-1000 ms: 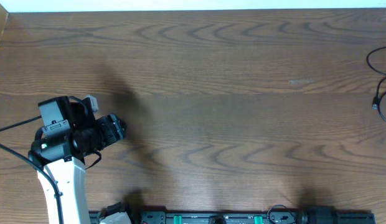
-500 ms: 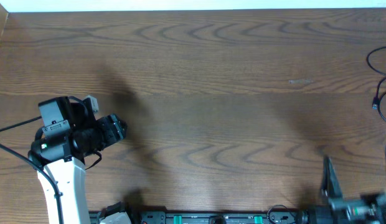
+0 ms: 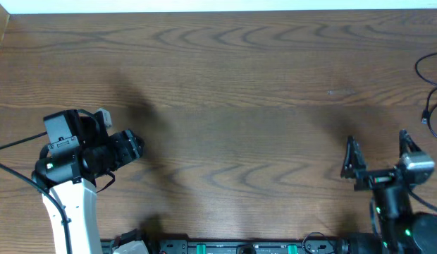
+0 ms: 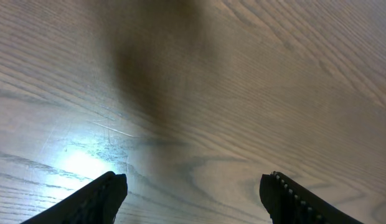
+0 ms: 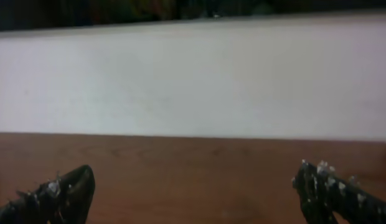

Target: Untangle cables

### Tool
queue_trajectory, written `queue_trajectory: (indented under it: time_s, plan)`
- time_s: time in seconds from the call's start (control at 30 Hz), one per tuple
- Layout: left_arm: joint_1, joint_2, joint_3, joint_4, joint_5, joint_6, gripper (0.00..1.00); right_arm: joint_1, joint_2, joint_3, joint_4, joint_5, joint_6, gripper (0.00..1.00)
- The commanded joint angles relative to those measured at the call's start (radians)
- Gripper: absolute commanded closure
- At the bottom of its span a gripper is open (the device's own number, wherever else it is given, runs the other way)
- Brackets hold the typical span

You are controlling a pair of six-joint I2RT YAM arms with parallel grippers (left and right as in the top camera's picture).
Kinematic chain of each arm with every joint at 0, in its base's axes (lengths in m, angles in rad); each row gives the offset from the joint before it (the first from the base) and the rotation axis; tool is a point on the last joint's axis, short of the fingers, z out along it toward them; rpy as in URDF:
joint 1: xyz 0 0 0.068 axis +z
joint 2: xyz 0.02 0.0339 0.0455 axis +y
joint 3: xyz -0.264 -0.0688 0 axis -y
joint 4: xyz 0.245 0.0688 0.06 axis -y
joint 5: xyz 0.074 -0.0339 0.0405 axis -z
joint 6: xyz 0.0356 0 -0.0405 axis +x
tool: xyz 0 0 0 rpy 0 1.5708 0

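Observation:
Thin black cables (image 3: pixel 428 106) show only at the far right edge of the overhead view, as curved loops with a small plug (image 3: pixel 424 120); the remainder runs out of frame. My right gripper (image 3: pixel 379 156) is at the lower right, left of and nearer than the cables, open and pointing toward the far side. In the right wrist view the right gripper (image 5: pixel 193 190) holds nothing, with brown table and a white wall ahead. My left gripper (image 3: pixel 136 147) hangs over the left side of the table, far from the cables. In the left wrist view the left gripper (image 4: pixel 193 190) is open over bare wood.
A black rail with green parts (image 3: pixel 239 248) runs along the near edge of the table. A white strip (image 3: pixel 204 5) borders the far edge. The left arm's black wire (image 3: pixel 14 143) trails off the left side.
The right arm has come into the overhead view from the near edge and moved farther onto the table, jaws wide. The left arm has stayed put.

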Motion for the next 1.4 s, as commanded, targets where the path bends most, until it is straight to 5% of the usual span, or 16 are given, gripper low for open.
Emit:
queue_trajectory:
  time_s: [0.0, 0.53, 0.87, 1.37]
  plan:
    - [-0.002, -0.007, 0.005, 0.002, 0.003, 0.0, 0.26, 0.006, -0.003, -0.101, 0.056, 0.034, 0.105, 0.01]
    - [-0.002, -0.007, 0.005, 0.004, 0.003, -0.001, 0.26, 0.006, -0.002, -0.354, 0.096, 0.075, 0.132, 0.01]
    - [-0.002, -0.007, 0.005, 0.004, 0.006, -0.001, 0.25, 0.006, -0.002, -0.369, -0.065, 0.109, 0.172, 0.01]
    - [-0.002, -0.007, 0.005, 0.0, 0.006, -0.001, 0.25, 0.006, 0.007, -0.369, -0.064, 0.093, 0.198, 0.01]
